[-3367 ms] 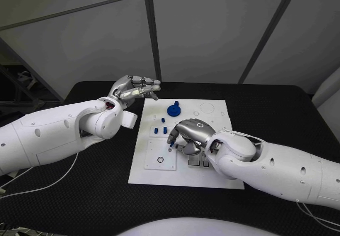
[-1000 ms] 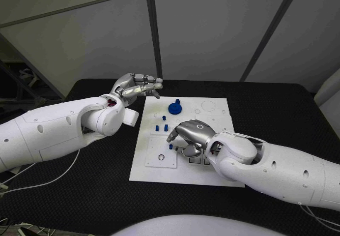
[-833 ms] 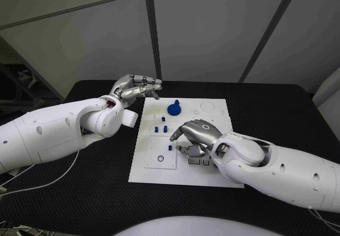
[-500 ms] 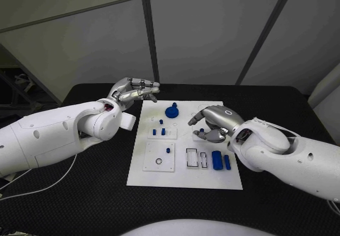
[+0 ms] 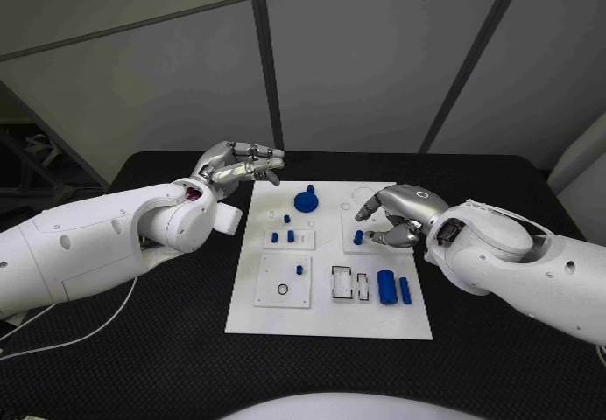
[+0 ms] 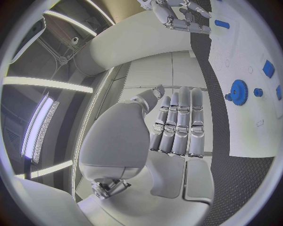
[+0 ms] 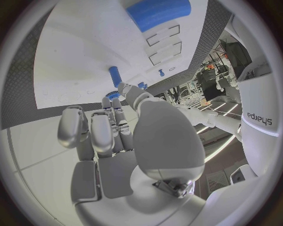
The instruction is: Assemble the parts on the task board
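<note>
The white task board (image 5: 328,311) lies mid-table. At its far end stands a blue gear (image 5: 306,199) (image 6: 238,92), with small blue pegs (image 5: 283,235) just nearer. Two blue bars (image 5: 394,286) lie side by side at the near right; one bar (image 7: 159,12) appears in the right wrist view. My right hand (image 5: 394,214) (image 7: 118,127) hovers over the board's right part, thumb out and the other fingers bent, holding nothing. A short blue peg (image 5: 359,235) (image 7: 115,75) stands just off its fingertips. My left hand (image 5: 240,164) (image 6: 171,127) hangs off the far left corner, its fingers together and holding nothing.
A black ring (image 5: 285,288) and one blue peg (image 5: 299,269) sit on the raised square plate at the near left. Outlined slots (image 5: 343,282) lie beside the bars. Black table (image 5: 151,350) surrounds the board.
My right hand has moved level from the near-middle slots to the far right of the board, uncovering the two blue bars. The left hand has stayed in place.
</note>
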`<action>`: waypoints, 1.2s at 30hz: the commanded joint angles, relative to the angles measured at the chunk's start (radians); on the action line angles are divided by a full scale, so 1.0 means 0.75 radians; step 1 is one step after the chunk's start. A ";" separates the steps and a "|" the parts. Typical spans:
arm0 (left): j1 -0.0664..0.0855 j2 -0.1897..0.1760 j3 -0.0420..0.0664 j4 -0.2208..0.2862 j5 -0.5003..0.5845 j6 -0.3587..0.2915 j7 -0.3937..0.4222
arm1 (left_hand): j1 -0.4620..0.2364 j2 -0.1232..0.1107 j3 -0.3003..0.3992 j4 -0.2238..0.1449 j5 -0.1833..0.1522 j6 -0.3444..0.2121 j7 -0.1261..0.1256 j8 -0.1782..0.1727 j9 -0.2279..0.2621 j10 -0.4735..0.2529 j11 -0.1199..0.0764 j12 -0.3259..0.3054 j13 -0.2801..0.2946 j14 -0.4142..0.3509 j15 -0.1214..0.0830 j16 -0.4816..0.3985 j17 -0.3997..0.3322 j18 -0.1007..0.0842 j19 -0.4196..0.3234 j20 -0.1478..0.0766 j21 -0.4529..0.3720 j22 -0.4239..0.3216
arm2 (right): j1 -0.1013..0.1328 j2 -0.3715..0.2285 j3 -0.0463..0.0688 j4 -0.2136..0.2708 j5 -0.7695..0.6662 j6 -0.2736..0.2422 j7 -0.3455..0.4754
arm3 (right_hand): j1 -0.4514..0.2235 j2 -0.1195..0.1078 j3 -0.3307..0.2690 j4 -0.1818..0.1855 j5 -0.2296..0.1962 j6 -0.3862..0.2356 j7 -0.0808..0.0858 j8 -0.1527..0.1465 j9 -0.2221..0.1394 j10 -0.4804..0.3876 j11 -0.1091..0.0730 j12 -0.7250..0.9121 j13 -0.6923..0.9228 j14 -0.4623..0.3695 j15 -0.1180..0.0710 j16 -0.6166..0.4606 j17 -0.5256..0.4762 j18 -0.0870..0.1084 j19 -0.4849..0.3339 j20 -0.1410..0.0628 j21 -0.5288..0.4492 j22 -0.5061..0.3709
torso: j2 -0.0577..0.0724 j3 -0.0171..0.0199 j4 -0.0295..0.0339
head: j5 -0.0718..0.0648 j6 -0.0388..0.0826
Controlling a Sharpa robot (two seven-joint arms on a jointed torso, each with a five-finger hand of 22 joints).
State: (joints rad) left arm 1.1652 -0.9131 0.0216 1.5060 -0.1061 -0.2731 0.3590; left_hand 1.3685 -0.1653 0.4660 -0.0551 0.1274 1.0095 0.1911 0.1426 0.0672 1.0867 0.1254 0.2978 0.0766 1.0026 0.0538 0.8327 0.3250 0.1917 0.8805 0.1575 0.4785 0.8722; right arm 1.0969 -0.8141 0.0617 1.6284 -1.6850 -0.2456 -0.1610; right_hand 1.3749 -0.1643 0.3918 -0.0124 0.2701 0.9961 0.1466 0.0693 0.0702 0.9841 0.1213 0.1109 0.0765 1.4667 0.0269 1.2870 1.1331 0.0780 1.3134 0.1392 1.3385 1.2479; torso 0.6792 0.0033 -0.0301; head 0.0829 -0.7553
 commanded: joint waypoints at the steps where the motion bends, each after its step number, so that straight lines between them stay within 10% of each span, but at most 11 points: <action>1: 0.001 0.000 0.001 0.000 0.003 0.017 0.004 | -0.005 0.013 -0.006 -0.004 0.008 -0.001 0.007 -0.006 -0.002 -0.013 0.001 0.005 -0.002 0.005 0.008 -0.008 -0.002 -0.016 0.002 0.009 -0.008 -0.002 | 0.003 0.014 0.001 -0.011 -0.029 0.114 -0.014 | 0.005 -0.009 -0.009 0.002 -0.011 0.000 -0.012 -0.003 0.001 -0.006 -0.003 0.013 -0.001 0.025 0.006 -0.007 -0.004 0.010 -0.012 -0.001 -0.010 -0.003 | 0.002 -0.0002 -0.0011 | 0.002 -0.005; 36: 0.001 -0.007 0.001 0.000 0.003 0.014 -0.002 | -0.005 0.017 -0.006 -0.003 0.008 -0.001 0.007 -0.005 -0.001 -0.013 0.001 0.006 -0.002 0.005 0.008 -0.009 -0.003 -0.016 0.002 0.009 -0.009 -0.003 | 0.002 0.104 -0.001 -0.104 -0.075 0.184 -0.044 | 0.059 0.073 0.047 0.007 -0.032 0.142 -0.016 0.045 0.029 0.255 -0.072 0.141 0.021 0.045 -0.049 0.042 0.047 -0.025 0.110 -0.050 0.095 0.136 | -0.001 0.0001 -0.0004 | 0.007 -0.022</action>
State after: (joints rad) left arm 1.1650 -0.9174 0.0215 1.5044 -0.1060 -0.2718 0.3555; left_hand 1.3647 -0.1615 0.4660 -0.0551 0.1274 1.0096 0.1911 0.1426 0.0671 1.0829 0.1292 0.2979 0.0767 1.0026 0.0538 0.8328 0.3238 0.1917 0.8806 0.1575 0.4745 0.8712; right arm 1.0981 -0.7370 0.0623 1.5526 -1.7196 -0.1251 -0.1789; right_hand 1.4188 -0.1205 0.4228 -0.0070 0.2491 1.0970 0.1327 0.0968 0.0904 1.1705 0.0677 0.2115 0.0907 1.4649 -0.0039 1.3151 1.1675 0.0778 1.3889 0.1000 1.4046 1.3080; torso 0.6785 0.0030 -0.0300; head 0.0876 -0.7710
